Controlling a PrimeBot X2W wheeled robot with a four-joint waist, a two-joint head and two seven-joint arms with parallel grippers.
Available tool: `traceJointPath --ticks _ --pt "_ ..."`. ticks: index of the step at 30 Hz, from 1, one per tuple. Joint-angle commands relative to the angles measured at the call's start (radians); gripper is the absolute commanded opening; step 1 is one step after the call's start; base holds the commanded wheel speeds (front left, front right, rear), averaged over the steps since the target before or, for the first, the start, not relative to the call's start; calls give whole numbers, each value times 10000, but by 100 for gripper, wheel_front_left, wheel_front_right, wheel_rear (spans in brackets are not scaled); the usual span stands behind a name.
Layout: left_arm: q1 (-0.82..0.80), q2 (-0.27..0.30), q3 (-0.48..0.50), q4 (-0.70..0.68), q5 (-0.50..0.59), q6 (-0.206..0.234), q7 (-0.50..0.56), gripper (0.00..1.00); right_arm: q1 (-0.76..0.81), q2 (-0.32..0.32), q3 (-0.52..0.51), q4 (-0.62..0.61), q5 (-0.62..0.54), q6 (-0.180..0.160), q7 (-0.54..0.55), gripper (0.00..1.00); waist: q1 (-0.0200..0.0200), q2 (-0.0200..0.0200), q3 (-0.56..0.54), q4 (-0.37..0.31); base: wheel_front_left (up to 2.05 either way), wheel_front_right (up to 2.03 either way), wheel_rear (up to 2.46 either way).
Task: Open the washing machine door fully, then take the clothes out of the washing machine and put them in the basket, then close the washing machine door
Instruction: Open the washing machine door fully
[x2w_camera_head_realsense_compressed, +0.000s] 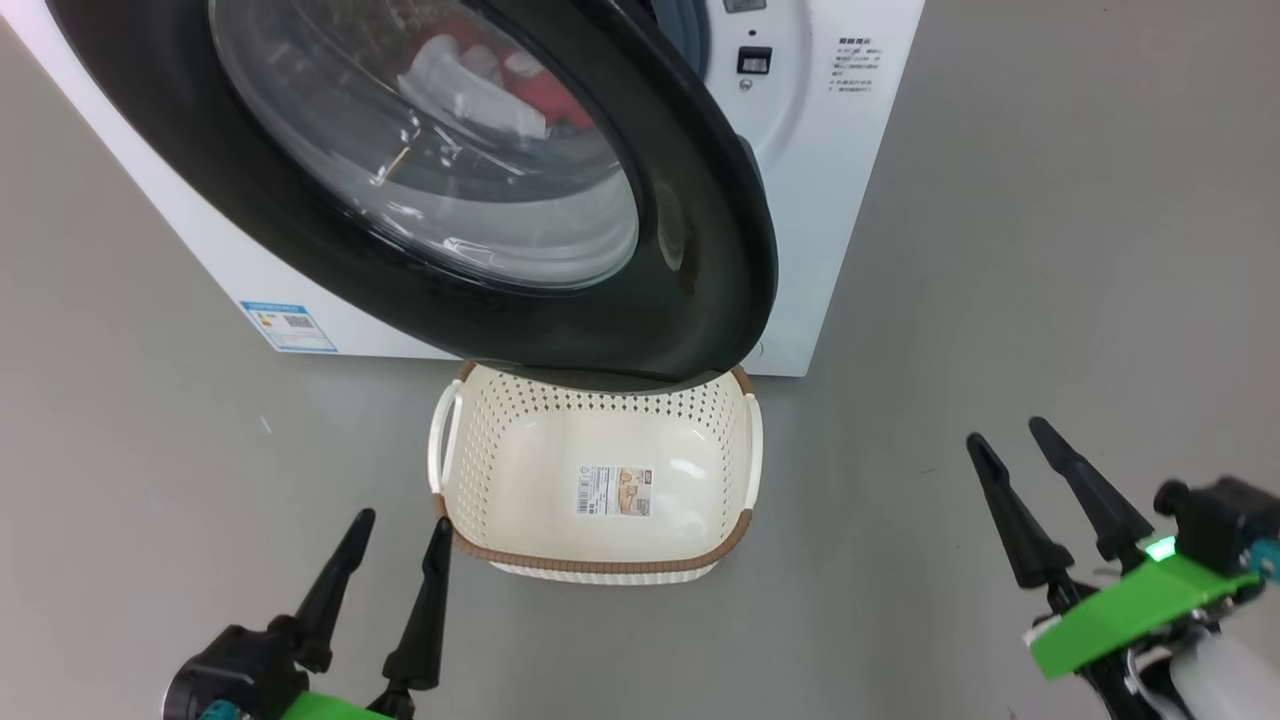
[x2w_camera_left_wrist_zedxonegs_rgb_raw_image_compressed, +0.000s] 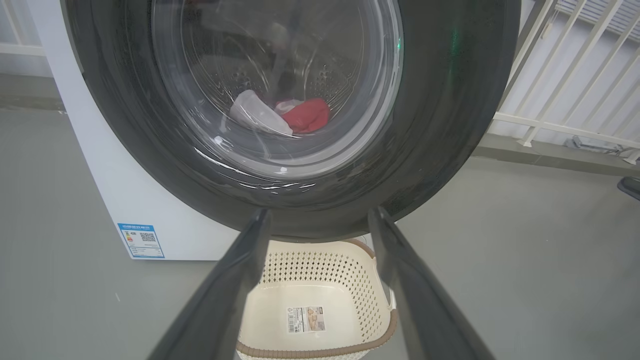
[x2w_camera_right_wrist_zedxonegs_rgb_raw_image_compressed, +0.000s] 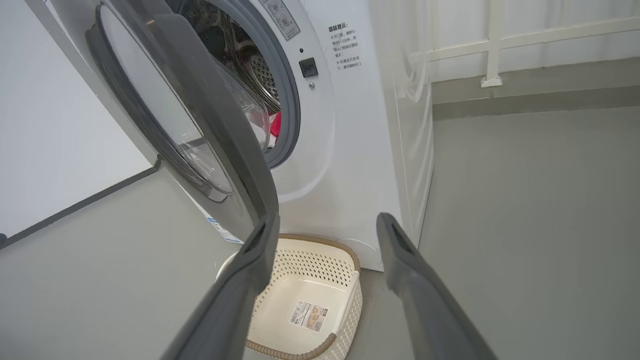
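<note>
- The basket (x2w_camera_head_realsense_compressed: 600, 565) stands on the grey floor (x2w_camera_head_realsense_compressed: 1050, 250), with a label sticker (x2w_camera_head_realsense_compressed: 613, 490) on its inner bottom.
- The washer (x2w_camera_head_realsense_compressed: 830, 200) rises just behind the basket, its front close to the basket's far rim.
- The door (x2w_camera_head_realsense_compressed: 720, 250) stands partly open, swung out from the washer. Its lower black rim hangs over the basket's far edge.
- The clothes (x2w_camera_head_realsense_compressed: 480, 85), red and white, lie in the drum above and behind the basket. They show through the door's glass.
- The left gripper (x2w_camera_head_realsense_compressed: 402, 520) is at the basket's near left corner, with its fingers spread and nothing between them. Its inner fingertip is right by the brown rim; I cannot tell whether it touches.
- The right gripper (x2w_camera_head_realsense_compressed: 1007, 432) is well to the right of the basket, over bare floor. Its fingers are parted and hold nothing.
- A blue label (x2w_camera_head_realsense_compressed: 288, 326) sits on the washer's lower corner, behind and to the left of the basket.
- A white railing (x2w_camera_left_wrist_zedxonegs_rgb_raw_image_compressed: 575, 75) stands beyond the basket, to the right of the washer.
</note>
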Motion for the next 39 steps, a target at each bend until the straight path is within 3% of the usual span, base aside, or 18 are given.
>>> traceJointPath --ticks 1,8,15,24,39 --pt "-1 135 389 -202 15 -54 -94 100 400 22 -170 -398 -521 35 -102 100 0 0 -8 -4 0 0 0" --pt "-22 129 394 -255 41 -54 -94 100 1462 1167 -2139 -1276 -2379 35 -103 100 0 0 -4 7 0 0 0" --pt "5 136 337 -324 110 -54 -94 100 2369 2059 -3328 -1900 -3466 35 -104 100 0 0 -96 76 0 0 0" --pt "75 117 313 -311 184 -54 -94 100 2887 2576 -3612 -1750 -4064 35 -104 100 0 0 -129 73 0 0 0" --pt "87 95 293 -297 234 -54 -94 100 2849 2674 -3555 -1773 -4028 35 -104 100 0 0 -224 140 0 0 0"
